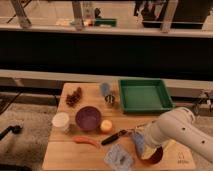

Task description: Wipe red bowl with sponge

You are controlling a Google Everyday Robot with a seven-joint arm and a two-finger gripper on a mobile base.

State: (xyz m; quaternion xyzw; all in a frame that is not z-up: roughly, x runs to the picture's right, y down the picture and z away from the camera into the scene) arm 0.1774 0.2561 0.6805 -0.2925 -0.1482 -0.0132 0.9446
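The red bowl (153, 156) sits near the table's front edge at the right, largely covered by my white arm. My gripper (142, 136) reaches in from the right and hovers over the bowl's left rim. It is shut on the sponge (137, 143), a small light-blue block pressed against the bowl's left side. The fingers themselves are mostly hidden behind the sponge and the wrist.
A pale blue-white cloth (119, 157) lies just left of the bowl. A black-handled tool (117, 136), a yellow ball (106, 126), a purple bowl (88, 118), a white cup (61, 121) and an orange-red pepper (86, 141) lie to the left. A green tray (145, 95) is at the back right.
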